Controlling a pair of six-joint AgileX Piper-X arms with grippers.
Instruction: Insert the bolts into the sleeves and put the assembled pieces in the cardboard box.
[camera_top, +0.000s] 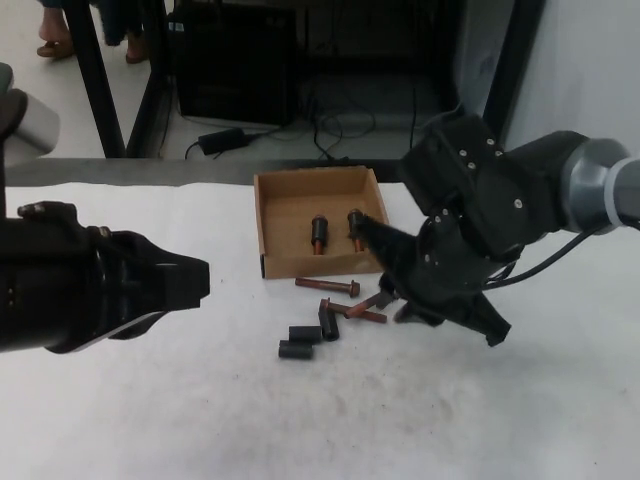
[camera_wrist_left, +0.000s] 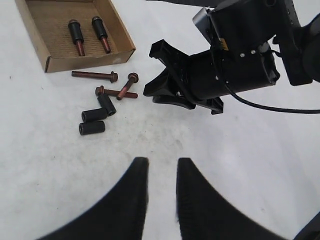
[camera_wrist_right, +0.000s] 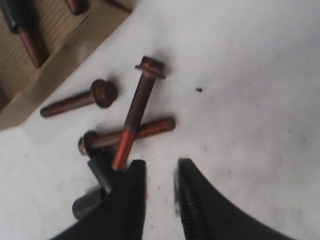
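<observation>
The cardboard box (camera_top: 262, 228) holds two bolts seated in sleeves (camera_top: 318, 232). In front of it lie three loose copper bolts (camera_wrist_left: 95, 75), two of them crossed (camera_wrist_right: 131, 120). Beside them are three short black sleeves (camera_wrist_left: 94, 115). My right gripper (camera_wrist_right: 160, 165) hovers open just over the crossed bolts, with one finger beside the lower end of a bolt and a sleeve (camera_wrist_right: 102, 170). It grips nothing. My left gripper (camera_wrist_left: 161, 162) is open and empty over bare table, well short of the sleeves. The right gripper (camera_wrist_left: 154, 70) also shows in the left wrist view, fingers spread.
The bench is covered in white cloth (camera_top: 330, 420), with open room in front of and beside the parts. The left arm (camera_top: 90, 290) fills the left side, and the right arm (camera_top: 500, 210) comes in from the right. Cables and dark equipment (camera_top: 235, 70) lie on the floor beyond the far edge.
</observation>
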